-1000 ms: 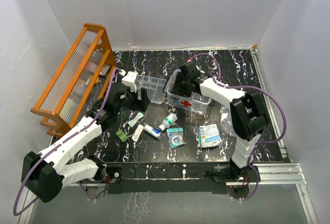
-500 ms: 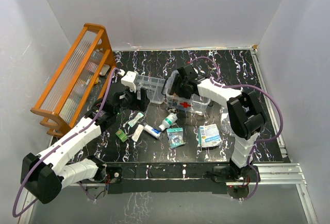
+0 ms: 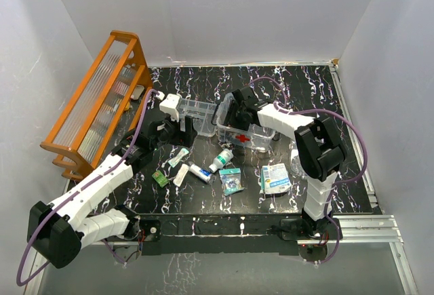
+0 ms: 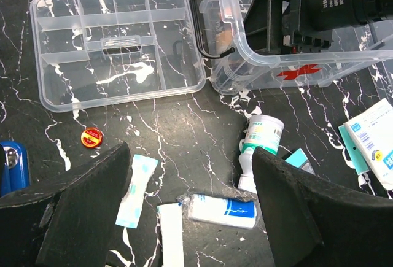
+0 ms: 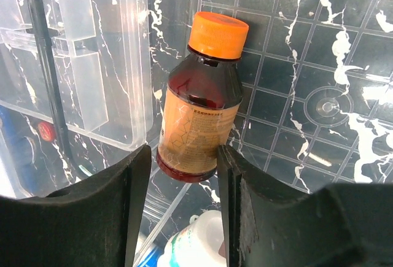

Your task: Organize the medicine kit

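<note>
1. Two arms are seen over a black marbled bench [image 3: 203, 81]. The medicine kit [image 3: 252, 135] is set near the bench's middle, slightly toward 12 o'clock, with its red cross turned toward 6 o'clock.
2. The right hand [image 5: 184, 156] is held inside the kit. A brown bottle [image 5: 198, 119] with an orange cap is clamped at its base between the fingers [image 5: 98, 212], over the kit's gridded clear floor.
3. The left hand [image 4: 191, 156] is spread wide with nothing in it, and is held above the bench at about 8 o'clock of the kit.
4. A shallow divided tray [image 4: 123, 98] is set just beside the kit at its 9 o'clock, with a small red cap [image 4: 92, 136] lying at the tray's 7 o'clock.
5. A white bottle with a green label [image 4: 261, 133], a plaster strip [image 4: 138, 181] and a white-and-blue roll [image 4: 221, 210] are scattered at 6 to 7 o'clock of the kit.
6. An orange wooden rack [image 3: 102, 105] is stood at the bench's 10 o'clock edge.
</note>
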Controlling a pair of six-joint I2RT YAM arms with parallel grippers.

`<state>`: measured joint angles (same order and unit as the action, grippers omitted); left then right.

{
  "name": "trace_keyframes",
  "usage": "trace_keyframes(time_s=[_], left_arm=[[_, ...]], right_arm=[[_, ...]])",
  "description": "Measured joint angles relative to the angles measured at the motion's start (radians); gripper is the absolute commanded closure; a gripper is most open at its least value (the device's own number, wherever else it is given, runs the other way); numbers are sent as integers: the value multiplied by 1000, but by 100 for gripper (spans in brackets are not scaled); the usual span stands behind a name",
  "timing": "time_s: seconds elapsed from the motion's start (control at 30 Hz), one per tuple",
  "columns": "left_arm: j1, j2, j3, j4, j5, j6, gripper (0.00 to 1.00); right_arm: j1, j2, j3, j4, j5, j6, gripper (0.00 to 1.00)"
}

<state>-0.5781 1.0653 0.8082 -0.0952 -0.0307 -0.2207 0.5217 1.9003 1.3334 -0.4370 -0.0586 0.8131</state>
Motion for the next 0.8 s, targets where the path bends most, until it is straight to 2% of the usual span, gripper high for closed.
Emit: trace_keyframes(time_s=[0.23,0.5,0.63,0.8], left_arm=[[0,15,0,-1,70,-8,20],[0,27,-2,1,179,-84,22],[-1,45,-40,44,269,-143,29],[-36,156,-63,58,330,-188,38]], right_arm=[[0,-25,0,-20,34,-31,44],[0,-276,-10,-53,68,-163,41],[0,-440,-98,-31,50,-232,42],[0,-589,-299,16,-21,-269,47]])
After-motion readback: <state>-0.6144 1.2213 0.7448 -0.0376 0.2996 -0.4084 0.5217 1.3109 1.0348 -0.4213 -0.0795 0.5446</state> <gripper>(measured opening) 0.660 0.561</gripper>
